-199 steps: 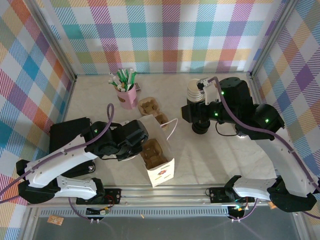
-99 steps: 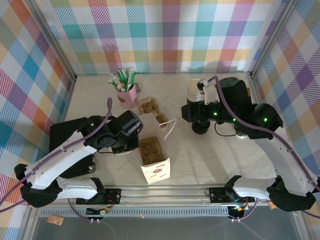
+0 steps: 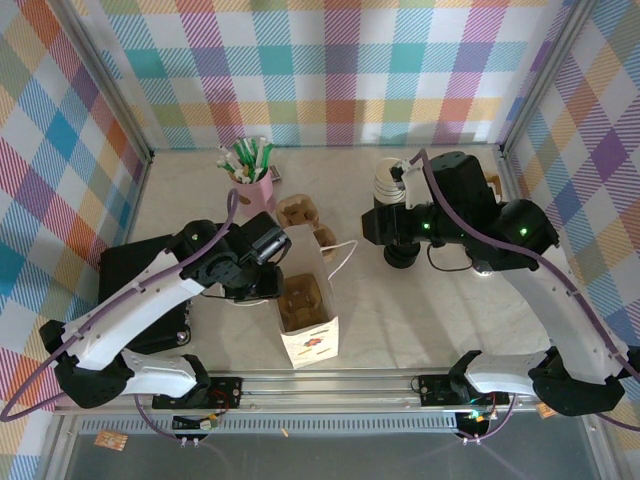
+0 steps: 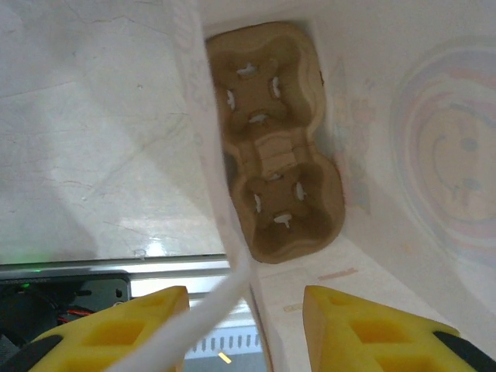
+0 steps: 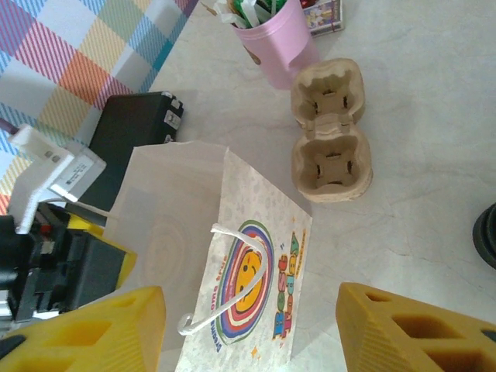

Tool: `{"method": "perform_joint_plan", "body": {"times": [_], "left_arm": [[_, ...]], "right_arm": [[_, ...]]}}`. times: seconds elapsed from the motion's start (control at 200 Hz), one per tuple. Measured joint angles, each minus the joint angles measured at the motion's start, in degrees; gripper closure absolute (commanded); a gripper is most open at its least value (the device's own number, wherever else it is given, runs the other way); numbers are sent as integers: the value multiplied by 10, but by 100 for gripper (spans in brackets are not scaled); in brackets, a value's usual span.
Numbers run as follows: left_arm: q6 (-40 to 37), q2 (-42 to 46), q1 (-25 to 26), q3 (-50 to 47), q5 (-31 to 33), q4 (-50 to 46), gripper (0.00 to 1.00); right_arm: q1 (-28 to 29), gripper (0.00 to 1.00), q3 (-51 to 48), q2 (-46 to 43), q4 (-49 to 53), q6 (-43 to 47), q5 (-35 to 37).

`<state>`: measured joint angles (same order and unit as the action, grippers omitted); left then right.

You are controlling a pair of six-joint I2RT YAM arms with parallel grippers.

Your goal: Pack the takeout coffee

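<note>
Right now my left gripper point(image 4: 248, 333) is spread wide, its yellow fingers on either side of the rim of the paper bag point(image 3: 315, 345), with a white handle strand running between them. The bag's mouth gapes upward, and a cup carrier point(image 4: 275, 147) lies flat on its floor with both wells empty. My right gripper point(image 5: 248, 310) is spread too, holding nothing, facing the bag's printed side. The takeout coffee point(image 3: 402, 257) stands upright on the table below my right wrist, with a strip of bare tabletop between it and the bag. A stack of cups point(image 3: 388, 180) crowds just behind it. A second carrier point(image 3: 298, 211) lies behind the bag, beside the pink pen cup point(image 3: 258, 192).
</note>
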<state>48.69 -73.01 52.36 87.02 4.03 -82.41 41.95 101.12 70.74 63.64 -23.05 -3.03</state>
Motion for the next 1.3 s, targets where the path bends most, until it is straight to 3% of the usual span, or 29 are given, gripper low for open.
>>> {"method": "perform_joint_plan", "body": {"times": [0.26,0.57,1.205,1.3], "left_arm": [[23,-7,0,3,-45,-1,60],[40,-16,0,6,-64,-3,100],[-102,-51,-36,45,-51,-60,100],[-117,-50,-42,47,-53,-60,89]], "right_arm": [[0,40,9,19,6,11,0],[0,40,14,27,7,13,9],[-9,38,30,50,49,-36,64],[-21,37,52,71,72,-63,78]]}}
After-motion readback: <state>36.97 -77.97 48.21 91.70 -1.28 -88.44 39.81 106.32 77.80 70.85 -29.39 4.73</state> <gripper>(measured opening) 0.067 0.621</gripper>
